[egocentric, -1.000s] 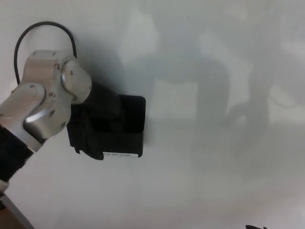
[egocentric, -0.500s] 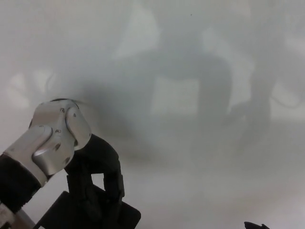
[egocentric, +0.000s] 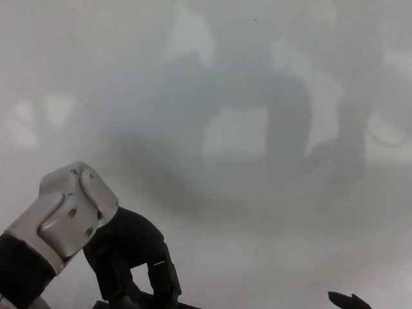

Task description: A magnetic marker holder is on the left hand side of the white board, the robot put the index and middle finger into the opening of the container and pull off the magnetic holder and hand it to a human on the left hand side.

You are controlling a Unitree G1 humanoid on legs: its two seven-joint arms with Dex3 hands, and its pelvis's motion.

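Left hand (egocentric: 132, 261) at lower-left edge

Your left robot hand (egocentric: 132, 261) is black all over, fingers and palm alike, with a small paler glint on one finger. The wrist joint (egocentric: 67, 209) behind it is silver-grey metal dotted with small dark screws, and the forearm sleeve (egocentric: 19, 273) below that is black. You see the whiteboard (egocentric: 270, 77) as pale grey-white, mottled with soft, darker grey shadows. At its bottom right edge a small black tip (egocentric: 347, 300) pokes in.
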